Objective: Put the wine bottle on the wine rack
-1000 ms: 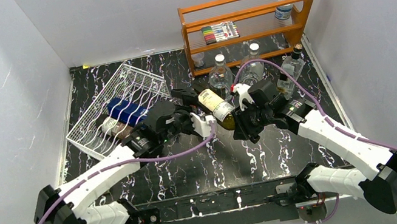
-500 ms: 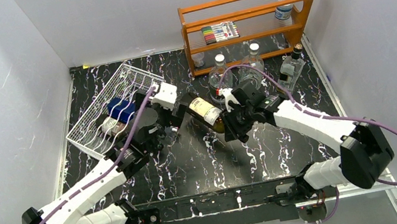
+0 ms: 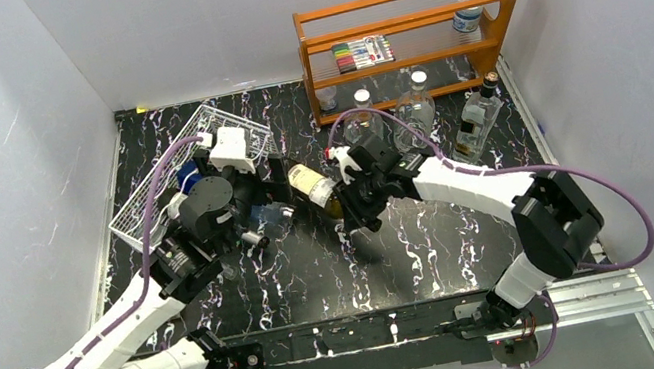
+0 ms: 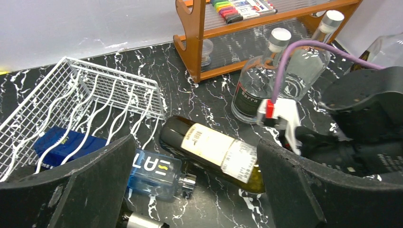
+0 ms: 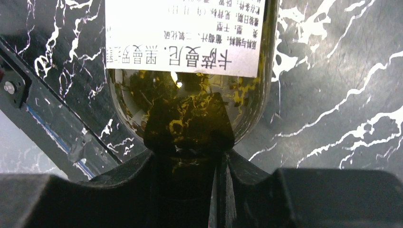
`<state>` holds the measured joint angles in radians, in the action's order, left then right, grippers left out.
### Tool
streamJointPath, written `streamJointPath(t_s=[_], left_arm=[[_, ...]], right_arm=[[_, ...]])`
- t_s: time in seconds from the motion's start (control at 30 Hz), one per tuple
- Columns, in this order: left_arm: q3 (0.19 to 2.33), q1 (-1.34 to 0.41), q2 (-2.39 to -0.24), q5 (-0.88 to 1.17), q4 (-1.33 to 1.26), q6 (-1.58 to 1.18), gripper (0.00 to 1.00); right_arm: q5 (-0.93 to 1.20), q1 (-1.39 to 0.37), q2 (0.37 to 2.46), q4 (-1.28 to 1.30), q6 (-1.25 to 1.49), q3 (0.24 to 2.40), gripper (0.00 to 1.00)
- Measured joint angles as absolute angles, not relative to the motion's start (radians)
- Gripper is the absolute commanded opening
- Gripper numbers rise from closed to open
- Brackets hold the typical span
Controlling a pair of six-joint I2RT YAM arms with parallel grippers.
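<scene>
The wine bottle [image 3: 308, 188] is dark green with a cream label and lies nearly level just above the marbled table, its base pointing toward the wine rack [image 3: 187, 163]. My right gripper [image 3: 354, 202] is shut on the bottle's neck; the right wrist view shows the neck pinched between the pads [image 5: 187, 161]. My left gripper [image 3: 267, 200] stands wide open beside the rack, and nothing sits between its fingers [image 4: 71, 190]. From the left wrist view, the wine bottle [image 4: 214, 152] lies ahead with the white wire wine rack [image 4: 95, 104] to its left.
A blue square bottle [image 4: 152, 173] lies in the rack, its neck end sticking out under the left gripper. Another bottle lies in the rack. An orange wooden shelf [image 3: 408, 33] stands at the back, with three clear bottles [image 3: 363, 122] before it.
The right arm has carried the wine bottle leftward toward the rack. The left arm has swung back and left, next to the rack, its gripper still open.
</scene>
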<state>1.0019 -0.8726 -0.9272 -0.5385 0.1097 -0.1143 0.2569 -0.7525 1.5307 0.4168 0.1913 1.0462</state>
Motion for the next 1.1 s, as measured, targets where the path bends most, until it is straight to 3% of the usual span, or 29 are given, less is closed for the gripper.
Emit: streamJointPath(t_s=[1.1], left_arm=[[1.01,-0.873,-0.887,-0.561,0.196,-0.121,0.98]], right_arm=[[0.189,-0.779,1.889,0.44,0.056,1.407,0.0]])
